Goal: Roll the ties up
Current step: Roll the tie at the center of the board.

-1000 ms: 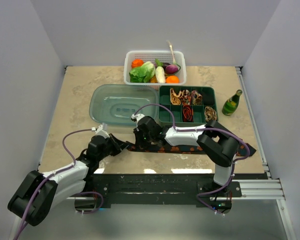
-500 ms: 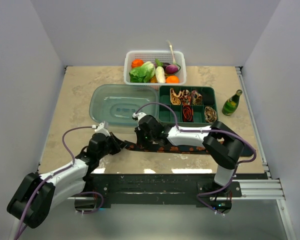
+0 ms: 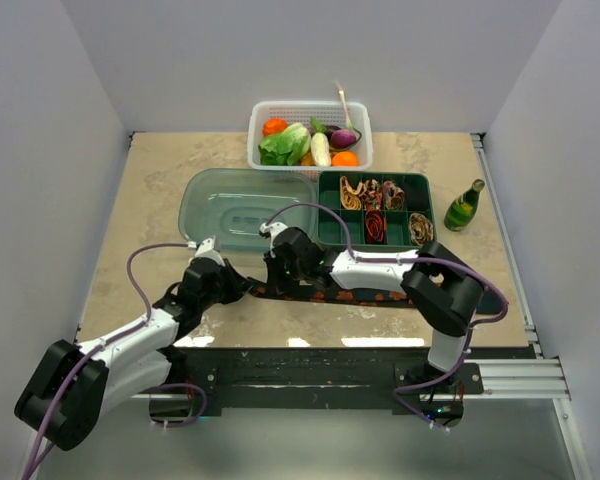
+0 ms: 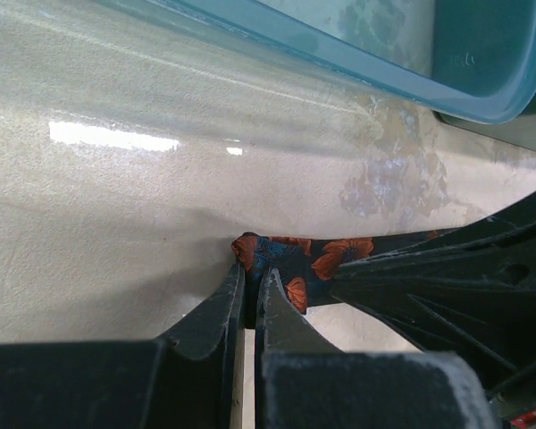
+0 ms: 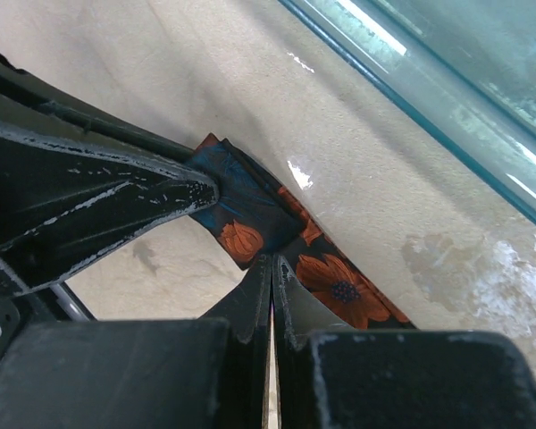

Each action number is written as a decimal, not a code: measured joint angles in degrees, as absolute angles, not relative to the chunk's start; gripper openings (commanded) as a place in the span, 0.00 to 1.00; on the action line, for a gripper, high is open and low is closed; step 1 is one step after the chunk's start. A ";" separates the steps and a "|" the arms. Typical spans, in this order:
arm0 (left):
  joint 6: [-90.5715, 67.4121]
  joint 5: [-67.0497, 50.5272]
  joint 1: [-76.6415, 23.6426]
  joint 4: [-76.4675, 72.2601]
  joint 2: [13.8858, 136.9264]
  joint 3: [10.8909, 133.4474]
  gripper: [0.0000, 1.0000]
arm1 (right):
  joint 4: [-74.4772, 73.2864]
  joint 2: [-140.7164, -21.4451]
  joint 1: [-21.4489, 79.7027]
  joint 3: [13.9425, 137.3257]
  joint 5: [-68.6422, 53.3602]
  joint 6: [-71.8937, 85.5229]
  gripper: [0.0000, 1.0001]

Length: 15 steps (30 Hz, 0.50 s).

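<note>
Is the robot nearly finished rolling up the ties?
Only partly. Done: several rolled ties already sit in the green tray. In hand: the black flowered tie lies stretched out flat near the table's front edge, and the left arm's jaws are shut on its left end, which is just folded over. Left: nearly all of that tie needs rolling, and then it probably goes into the tray too.

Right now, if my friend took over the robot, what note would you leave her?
Left gripper: shut on the end of the black floral tie, which looks folded over.
Right gripper: shut, holding nothing, its tips at the same tie just beside it.
Tie: the rest lies flat on the table, stretched rightward, on the near side of the green tray.
Done: several rolled ties sit in the tray's compartments.
Left: roll this one up; it probably goes in the tray.
</note>
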<state>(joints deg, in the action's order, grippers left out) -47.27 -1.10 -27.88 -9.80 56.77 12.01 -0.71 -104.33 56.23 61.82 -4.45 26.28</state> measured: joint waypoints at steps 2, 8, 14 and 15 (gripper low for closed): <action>-47.11 -0.56 -28.25 -9.41 56.80 12.23 0.00 | -0.38 -105.30 56.23 62.06 -4.71 26.35 0.00; -46.39 0.93 -29.52 -7.79 57.98 14.17 0.00 | 0.47 -108.95 56.23 62.89 -5.89 26.76 0.00; -45.39 3.99 -32.99 -6.61 59.70 17.37 0.00 | 2.11 -109.49 56.21 63.05 -6.00 27.18 0.00; -45.36 4.45 -33.58 -6.42 60.01 17.85 0.00 | 2.24 -109.54 56.21 63.05 -5.98 27.24 0.00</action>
<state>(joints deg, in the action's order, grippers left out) -45.36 4.45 -33.58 -6.42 60.01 17.85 2.24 -109.54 56.21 63.05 -5.98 27.24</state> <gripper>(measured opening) 0.061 0.007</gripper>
